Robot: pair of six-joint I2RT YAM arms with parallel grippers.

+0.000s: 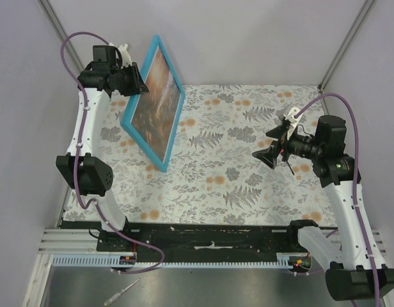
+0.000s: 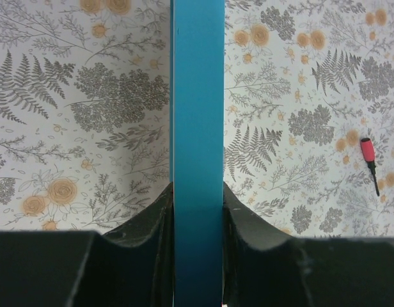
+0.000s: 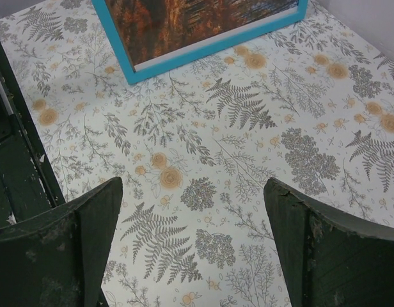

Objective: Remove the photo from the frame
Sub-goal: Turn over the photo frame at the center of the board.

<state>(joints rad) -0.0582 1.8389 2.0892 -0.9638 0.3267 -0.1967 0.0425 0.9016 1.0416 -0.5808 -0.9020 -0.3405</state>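
The bright-blue frame (image 1: pixel 146 146) stands tilted on one corner at the back left of the table. The photo (image 1: pixel 157 96), an orange-brown forest print, sits inside it. My left gripper (image 1: pixel 141 86) is shut on the frame's upper left edge. In the left wrist view that blue edge (image 2: pixel 198 128) runs straight up between the dark fingers (image 2: pixel 146 230), which press on both sides. My right gripper (image 1: pixel 267 153) hovers open over the right half of the table, holding nothing. Its wrist view shows the frame's lower corner (image 3: pixel 130 70) and part of the photo (image 3: pixel 184 22) far ahead of the open gripper (image 3: pixel 194 217).
A floral-patterned cover (image 1: pixel 248 173) spreads over the table. A small red-handled screwdriver (image 2: pixel 368 157) lies on it, seen past the frame in the left wrist view. Grey walls close in the left, back and right. A black rail (image 1: pixel 210 235) runs along the near edge.
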